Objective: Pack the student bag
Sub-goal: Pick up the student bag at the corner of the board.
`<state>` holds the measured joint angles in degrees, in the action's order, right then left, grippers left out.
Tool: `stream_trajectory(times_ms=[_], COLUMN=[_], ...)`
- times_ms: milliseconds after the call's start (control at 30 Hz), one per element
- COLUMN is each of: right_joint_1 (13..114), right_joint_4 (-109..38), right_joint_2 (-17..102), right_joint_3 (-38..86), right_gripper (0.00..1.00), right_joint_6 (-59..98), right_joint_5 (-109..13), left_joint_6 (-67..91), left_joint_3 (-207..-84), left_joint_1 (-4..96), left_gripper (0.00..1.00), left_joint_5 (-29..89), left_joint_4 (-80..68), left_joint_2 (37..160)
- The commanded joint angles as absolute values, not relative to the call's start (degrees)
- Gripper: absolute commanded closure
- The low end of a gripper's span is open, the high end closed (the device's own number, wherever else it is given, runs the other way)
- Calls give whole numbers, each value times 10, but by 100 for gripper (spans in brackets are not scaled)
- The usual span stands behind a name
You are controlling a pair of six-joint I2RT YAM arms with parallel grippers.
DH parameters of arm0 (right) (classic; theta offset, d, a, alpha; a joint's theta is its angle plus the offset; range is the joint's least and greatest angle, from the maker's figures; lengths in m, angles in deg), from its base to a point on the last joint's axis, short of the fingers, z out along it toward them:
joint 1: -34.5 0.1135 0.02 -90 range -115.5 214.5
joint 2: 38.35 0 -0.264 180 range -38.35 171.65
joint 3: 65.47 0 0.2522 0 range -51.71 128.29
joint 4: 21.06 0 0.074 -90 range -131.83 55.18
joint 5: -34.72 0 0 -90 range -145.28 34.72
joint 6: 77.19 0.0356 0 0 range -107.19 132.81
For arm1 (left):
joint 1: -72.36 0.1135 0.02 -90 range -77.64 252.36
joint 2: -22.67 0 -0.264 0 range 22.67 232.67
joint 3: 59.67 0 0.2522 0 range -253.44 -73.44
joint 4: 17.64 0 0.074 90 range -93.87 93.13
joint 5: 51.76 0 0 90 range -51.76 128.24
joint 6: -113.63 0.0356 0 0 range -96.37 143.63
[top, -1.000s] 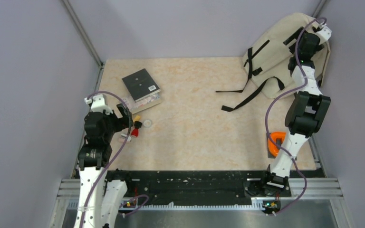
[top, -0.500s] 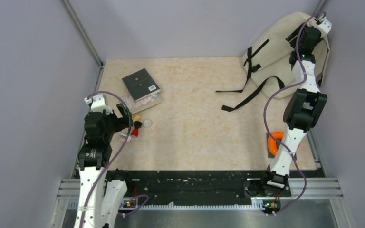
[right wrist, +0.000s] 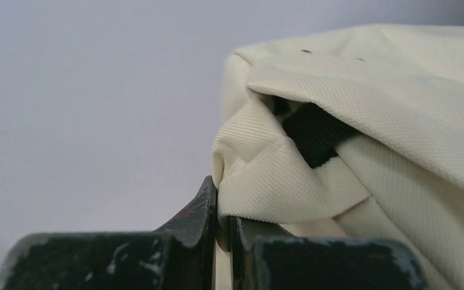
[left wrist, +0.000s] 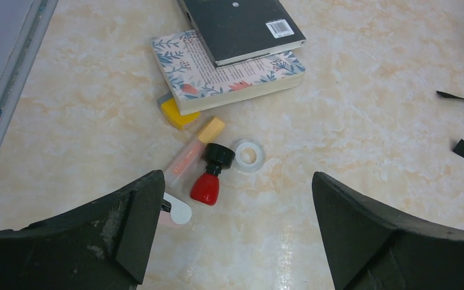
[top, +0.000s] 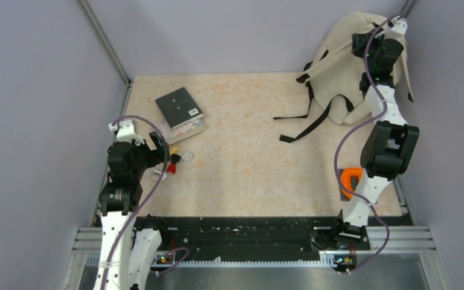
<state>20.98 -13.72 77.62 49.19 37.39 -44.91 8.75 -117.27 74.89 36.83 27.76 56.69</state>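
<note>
1. While pinched at a fabric fold between the closed right fingers (right wrist: 187,241), the student bag (top: 338,66) sits at the counter's (top: 248,151) far right corner.
2. Near left: left fingers (left wrist: 96,241) spread wide, red bottle (left wrist: 206,184) just ahead.

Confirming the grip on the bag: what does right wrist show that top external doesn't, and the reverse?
Right wrist only: the right end effector shut on a fold of the student bag, a dark opening above. Top external only: the black straps trailing across the table, the black notebook, the left end effector by small items. Both: the cream bag itself.
</note>
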Motion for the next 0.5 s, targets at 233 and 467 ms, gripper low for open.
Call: stream_trajectory(times_ms=[233,467], right_joint_1=[437,546], right_joint_4=[193,98], right_joint_2=[426,281], right_joint_3=[209,52], right_gripper=[100,100], right_joint_6=[313,284], right_joint_5=[-295,-257], left_joint_6=[101,112], left_joint_3=[-1172,-1149], left_joint_1=[748,727], left_gripper=[5,7], left_joint_5=[283,165], left_joint_4=[231,180], left_joint_2=[552,530])
